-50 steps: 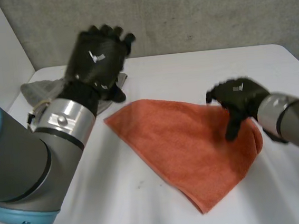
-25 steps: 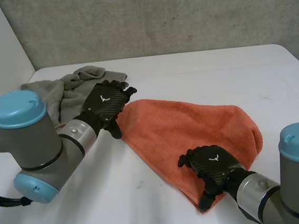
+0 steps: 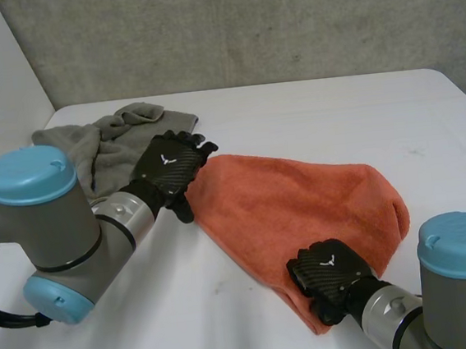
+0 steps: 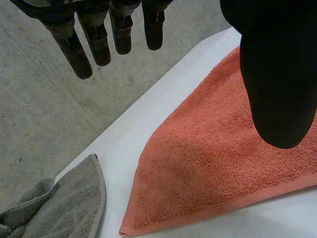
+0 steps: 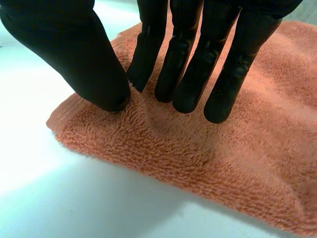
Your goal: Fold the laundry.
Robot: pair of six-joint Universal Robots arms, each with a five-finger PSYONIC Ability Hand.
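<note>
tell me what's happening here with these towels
A two-armed robot is folding an orange towel on a white table. Its right hand presses straight fingers onto the towel's near corner, while its left hand hangs open over the left corner. A crumpled grey towel lies just beyond.

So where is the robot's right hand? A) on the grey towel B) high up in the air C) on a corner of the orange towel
C: the right hand presses its fingers on the near corner of the orange towel.
</note>
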